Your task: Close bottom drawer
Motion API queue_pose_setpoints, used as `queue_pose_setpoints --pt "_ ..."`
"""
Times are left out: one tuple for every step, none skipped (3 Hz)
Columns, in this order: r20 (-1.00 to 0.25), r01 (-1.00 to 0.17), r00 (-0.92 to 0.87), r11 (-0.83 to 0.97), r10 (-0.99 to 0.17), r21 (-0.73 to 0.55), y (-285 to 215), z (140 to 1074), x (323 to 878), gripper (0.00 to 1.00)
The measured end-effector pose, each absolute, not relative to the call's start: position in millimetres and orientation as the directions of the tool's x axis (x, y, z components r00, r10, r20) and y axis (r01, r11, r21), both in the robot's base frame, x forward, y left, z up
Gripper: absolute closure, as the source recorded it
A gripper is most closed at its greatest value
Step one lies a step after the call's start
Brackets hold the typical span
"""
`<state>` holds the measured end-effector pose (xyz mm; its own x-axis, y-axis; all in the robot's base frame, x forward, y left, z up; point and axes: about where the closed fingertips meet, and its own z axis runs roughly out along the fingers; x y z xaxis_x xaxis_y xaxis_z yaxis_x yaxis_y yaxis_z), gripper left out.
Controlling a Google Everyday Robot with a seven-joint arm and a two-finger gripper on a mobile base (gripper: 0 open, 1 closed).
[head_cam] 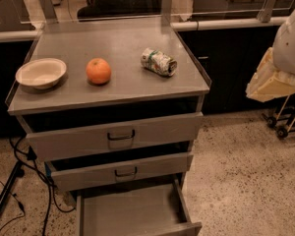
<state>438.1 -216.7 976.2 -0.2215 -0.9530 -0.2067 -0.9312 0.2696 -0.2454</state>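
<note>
The bottom drawer [130, 211] is the lowest of three grey drawers in a metal cabinet. It is pulled far out and its shallow tray is empty. Its front panel [183, 229] is cut off by the lower edge of the view. The middle drawer [120, 171] and the top drawer [115, 136] each stand slightly ajar, with dark pull handles. My arm shows at the right edge as a white dome with cream parts, and my gripper [268, 82] hangs there, to the right of the cabinet top, well above the bottom drawer and away from it.
On the cabinet top [113, 43] lie a white bowl [41, 73], an orange [98, 71] and a crushed can [159, 62] on its side. Cables and a stand leg [10, 191] are on the floor at left. A wheeled cart [285, 122] stands at right.
</note>
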Motion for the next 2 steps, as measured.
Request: queue_pose_setpoints --pt "-0.207 -0.931 -0.222 0.27 -0.953 -0.245 -216.7 976.1 438.1 1.0" --pt "-0.21 -0.921 -0.26 0.307 -0.943 -0.239 -222.8 958.0 427.5 1.0"
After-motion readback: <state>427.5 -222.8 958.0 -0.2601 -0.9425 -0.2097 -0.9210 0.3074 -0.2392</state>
